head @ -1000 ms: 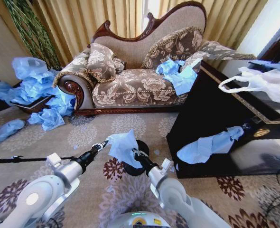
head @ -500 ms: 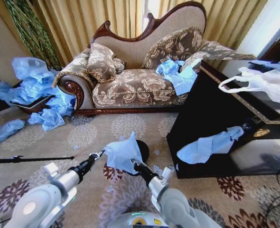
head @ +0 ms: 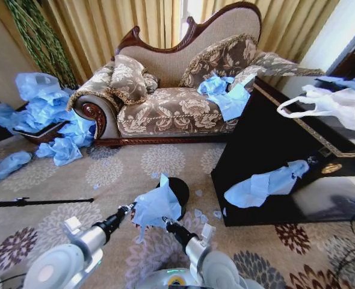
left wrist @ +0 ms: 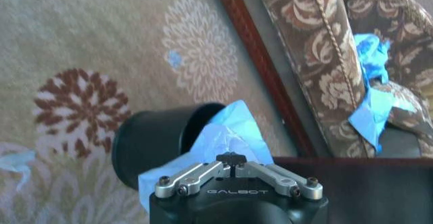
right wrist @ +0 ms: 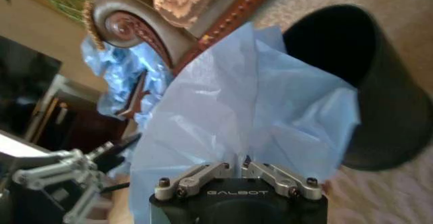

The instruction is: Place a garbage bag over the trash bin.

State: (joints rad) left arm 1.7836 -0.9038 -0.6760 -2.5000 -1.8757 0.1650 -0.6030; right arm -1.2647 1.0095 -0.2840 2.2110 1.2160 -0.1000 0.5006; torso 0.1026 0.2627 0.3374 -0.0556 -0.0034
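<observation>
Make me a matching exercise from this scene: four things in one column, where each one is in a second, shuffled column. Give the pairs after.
Things:
1. garbage bag
2. bin
3. white bag
4. left hand

Places:
A. on top of the dark cabinet, at the robot's right
B. standing on the patterned carpet in front of the sofa
C. gripping the garbage bag's edge on the robot's left side
D. held up between both hands, in front of the bin's opening

Pairs: 1-D, 2-B, 3-A, 4-C
</observation>
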